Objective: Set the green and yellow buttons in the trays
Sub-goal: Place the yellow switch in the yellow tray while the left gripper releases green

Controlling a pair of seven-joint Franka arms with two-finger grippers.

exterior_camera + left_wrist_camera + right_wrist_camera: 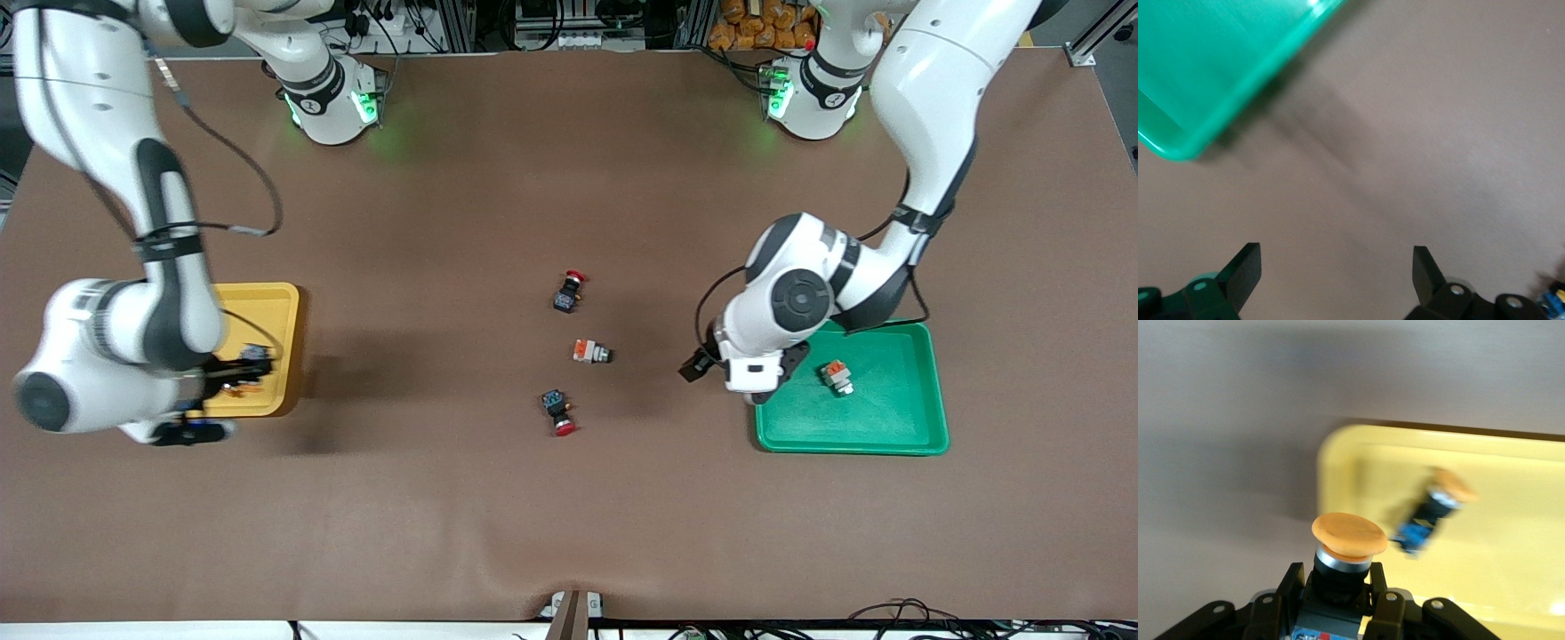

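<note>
the right gripper (1338, 603) is clamped on a black-bodied button with an orange-yellow cap (1346, 550) over the edge of the shallow yellow plastic tray (276, 307), where a matching button (1435, 507) already lies; the placing step likely calls for lowering and releasing. the left gripper (1335, 277), spread wide and empty, hangs beside the green plastic tray (898, 427) holding one white-bodied button (836, 377); another white-bodied button with an orange block (591, 353) lies mid-table.

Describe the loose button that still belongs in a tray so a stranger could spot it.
Three buttons lie on the bare table between the yellow tray and the green tray. Take the middle one, the white button. Its orange block and greyish cap mark it out; both neighbours are black with red caps.
</note>
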